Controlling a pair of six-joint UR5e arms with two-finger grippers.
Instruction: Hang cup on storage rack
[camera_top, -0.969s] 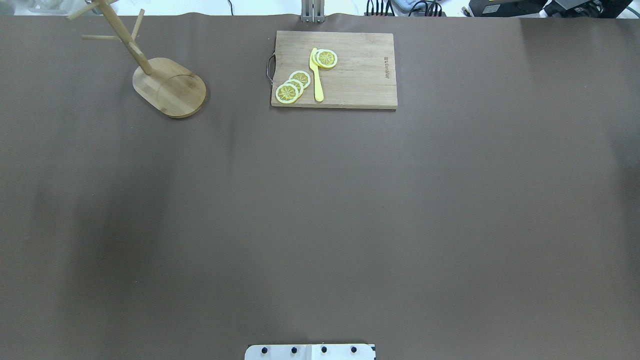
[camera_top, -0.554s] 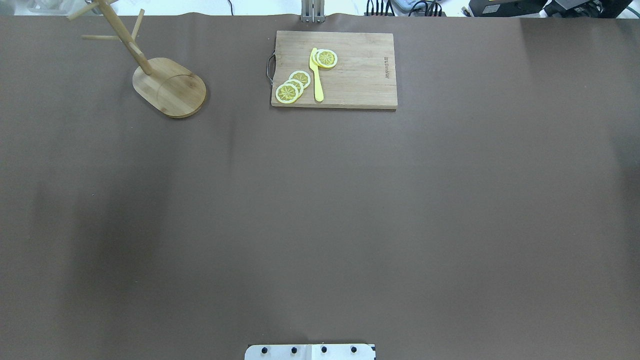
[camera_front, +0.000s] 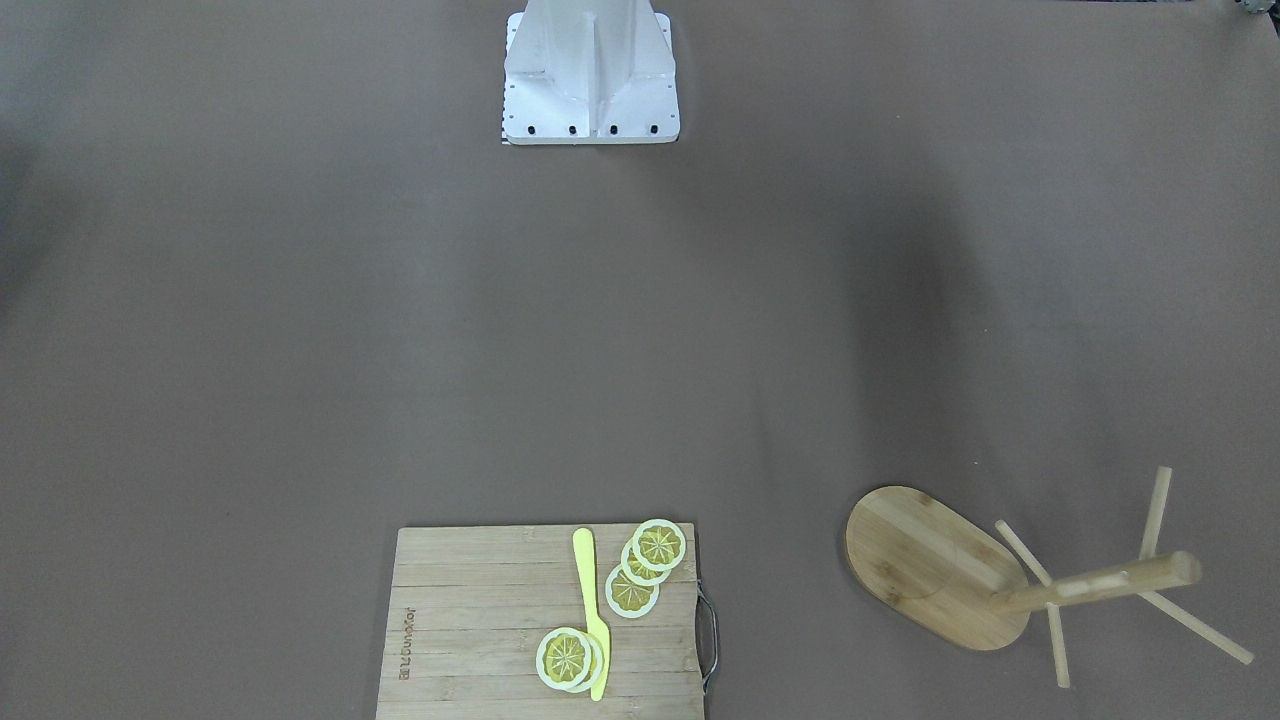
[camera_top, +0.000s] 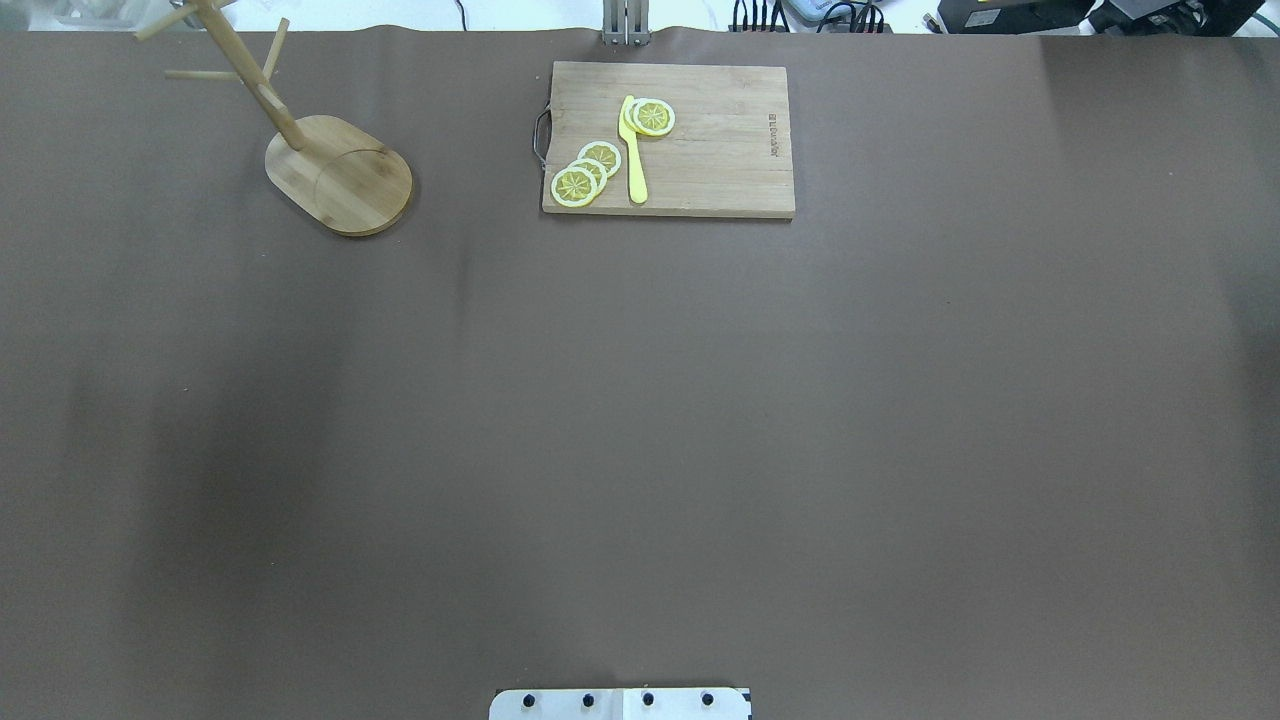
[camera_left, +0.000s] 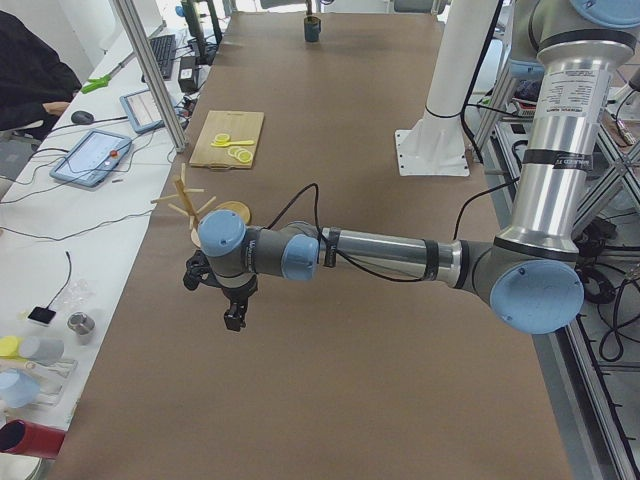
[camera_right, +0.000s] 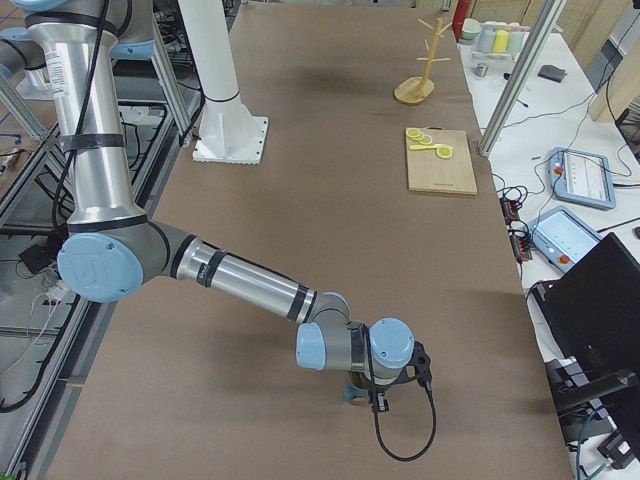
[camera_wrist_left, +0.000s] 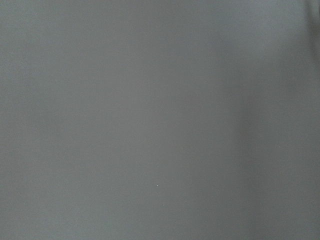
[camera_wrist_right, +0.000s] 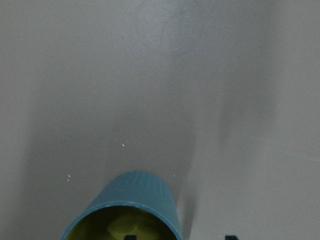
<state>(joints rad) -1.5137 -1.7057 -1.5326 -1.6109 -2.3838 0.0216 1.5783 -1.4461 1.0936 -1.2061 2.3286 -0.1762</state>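
Close under the right gripper (camera_right: 378, 398) stands the cup (camera_wrist_right: 125, 210), stiff and probably breakable; better to grasp its rim. How far the gripper is open, I cannot tell.

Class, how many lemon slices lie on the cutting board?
5 lemon slices: three overlapping beside the cutting board handle, two stacked past the yellow knife; overlaps may hide more.

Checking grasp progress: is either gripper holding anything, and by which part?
Cannot be told: the right gripper is down at the blue-grey cylindrical cup, contact hidden.
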